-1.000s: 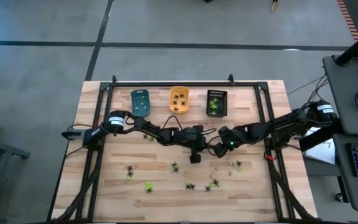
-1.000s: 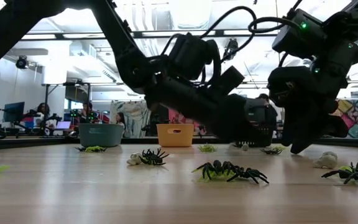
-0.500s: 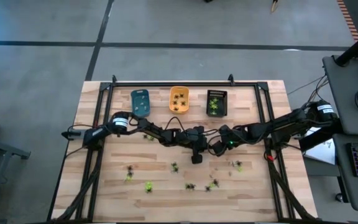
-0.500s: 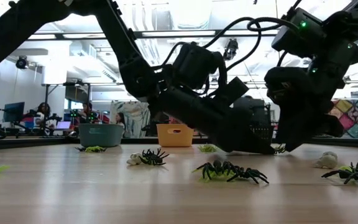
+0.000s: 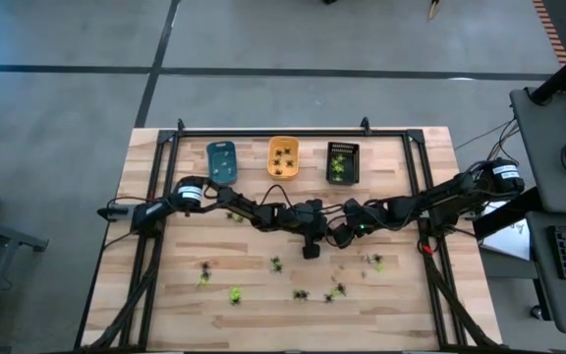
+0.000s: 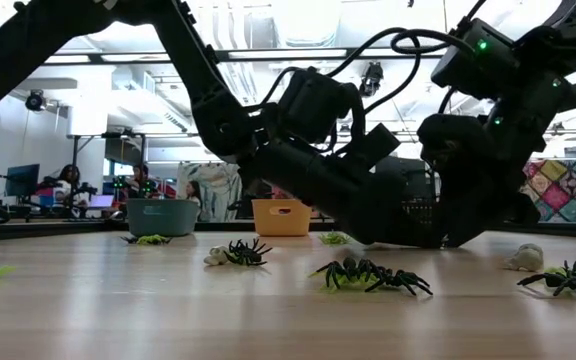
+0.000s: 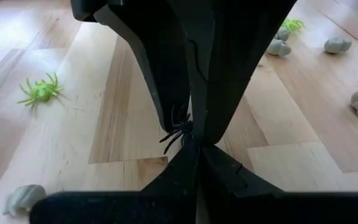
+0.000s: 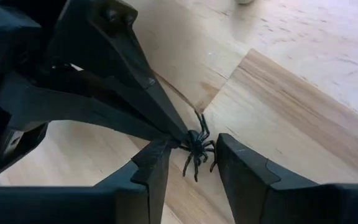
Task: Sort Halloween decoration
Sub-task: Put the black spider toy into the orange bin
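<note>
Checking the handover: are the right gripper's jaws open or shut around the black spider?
Open: the right gripper shows a gap on either side of the black spider, which the left gripper pinches.

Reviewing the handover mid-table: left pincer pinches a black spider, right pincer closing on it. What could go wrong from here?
1. The left pincer holds the black spider only at its fingertips; a nudge from the right pincer could knock it loose.
2. The right pincer may catch only thin legs, so the spider could slip out.
3. The two pincers' tips nearly touch and could collide.
</note>
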Robot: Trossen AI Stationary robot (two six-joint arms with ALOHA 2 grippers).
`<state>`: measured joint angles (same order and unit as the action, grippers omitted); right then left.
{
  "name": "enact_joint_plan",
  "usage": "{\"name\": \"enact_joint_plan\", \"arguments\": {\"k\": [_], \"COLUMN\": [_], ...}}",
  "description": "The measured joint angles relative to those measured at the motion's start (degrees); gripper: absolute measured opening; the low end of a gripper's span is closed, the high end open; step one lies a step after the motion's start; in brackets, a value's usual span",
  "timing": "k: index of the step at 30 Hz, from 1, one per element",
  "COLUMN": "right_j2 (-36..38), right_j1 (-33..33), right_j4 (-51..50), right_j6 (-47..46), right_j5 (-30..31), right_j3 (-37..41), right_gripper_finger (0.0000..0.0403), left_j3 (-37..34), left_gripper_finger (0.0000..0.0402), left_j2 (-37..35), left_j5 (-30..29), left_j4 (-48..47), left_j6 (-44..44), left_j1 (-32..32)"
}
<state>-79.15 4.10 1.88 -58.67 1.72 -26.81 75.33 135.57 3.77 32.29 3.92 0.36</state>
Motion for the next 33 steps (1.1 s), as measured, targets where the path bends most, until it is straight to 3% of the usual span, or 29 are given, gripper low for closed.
{"name": "enact_joint_plan", "arguments": {"k": [11,28,33], "right_j2": [0.8,2.95,5.27], "right_j1": [0.04,-0.12,-0.15], "right_j4": [0.28,-0.95,-0.31], "right_j6": [0.28,2.26,3.97], "right_j5": [-0.15,1.58,2.92], "right_j3": [0.0,0.11,0.11], "right_gripper_finger": [0.0014,0.0009,0.0009], "left_j3": [-0.09,-1.53,-3.45], "left_gripper_finger": [0.0,0.0,0.0], "left_j2": [-0.12,-6.5,-10.74], "left_j5": [-0.07,-0.43,-4.47], "left_j4": [-0.1,-11.18,-16.95], "left_j6": [-0.04,0.94,2.64], "left_j1": [0.0,0.46,0.55]}}
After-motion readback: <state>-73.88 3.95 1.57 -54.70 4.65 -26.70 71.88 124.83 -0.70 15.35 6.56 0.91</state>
